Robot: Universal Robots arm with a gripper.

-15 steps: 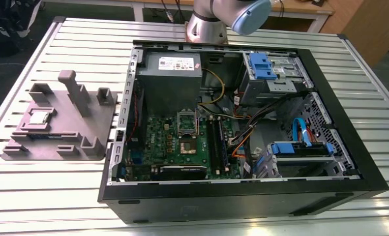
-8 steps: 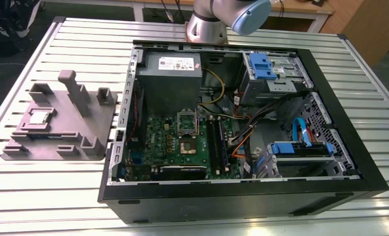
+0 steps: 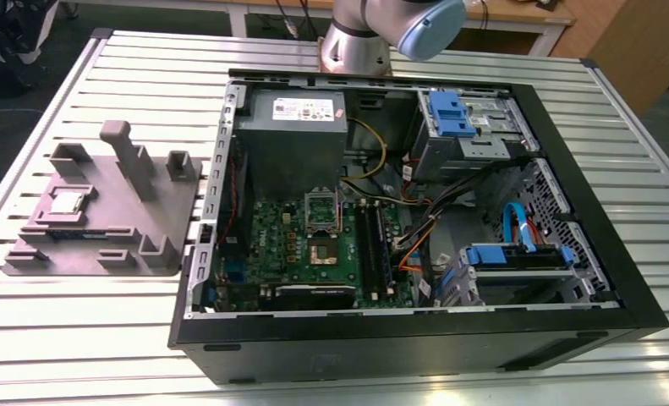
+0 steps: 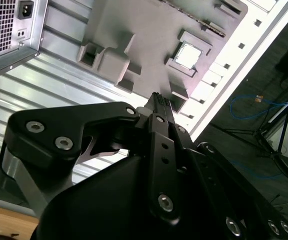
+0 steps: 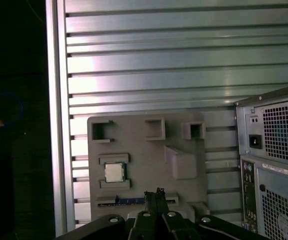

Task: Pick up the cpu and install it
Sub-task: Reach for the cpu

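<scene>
Cpu [image 3: 66, 201] sits in grey fixture tray [image 3: 142, 228] on slatted tabletop [image 3: 86, 338], 9 o'clock from open computer case [image 3: 402, 347]; fingers [image 5: 160, 195] together, empty, clear of cpu

One cpu [image 3: 66, 201]: small square chip, silvery-grey metal top, lying flat, seated in a recess of the grey fixture tray [image 3: 114, 227].

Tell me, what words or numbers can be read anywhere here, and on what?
White label on the power supply box: print too small to read.
Sticker on the computer case: too small to read.
Chip: no readable marks.
</scene>
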